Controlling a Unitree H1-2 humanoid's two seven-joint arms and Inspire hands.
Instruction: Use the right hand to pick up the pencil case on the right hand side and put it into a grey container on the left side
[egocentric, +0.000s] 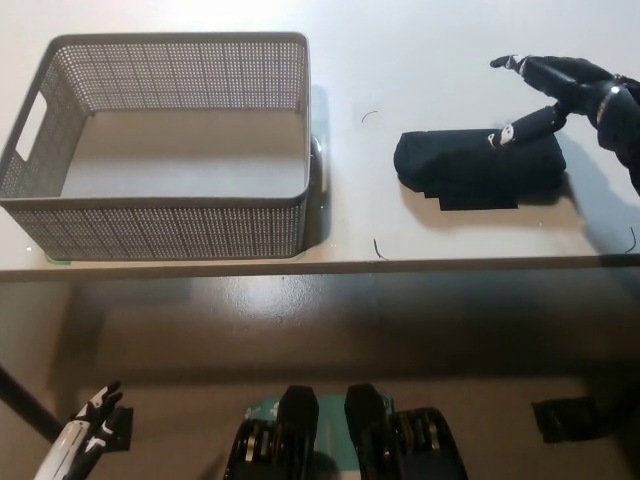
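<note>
From the head view, the black right hand (560, 90) hovers with fingers spread over the right end of the black pencil case (478, 168), which lies on the counter (450, 60) right of the grey basket (160, 145). It should lower squarely before closing. The white left hand (85, 430) rests low; whether its fingers are apart I cannot tell.

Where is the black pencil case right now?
In the head view, the pencil case lies on the table's right side, right of the grey container, with the black right robot hand over its right end.
</note>
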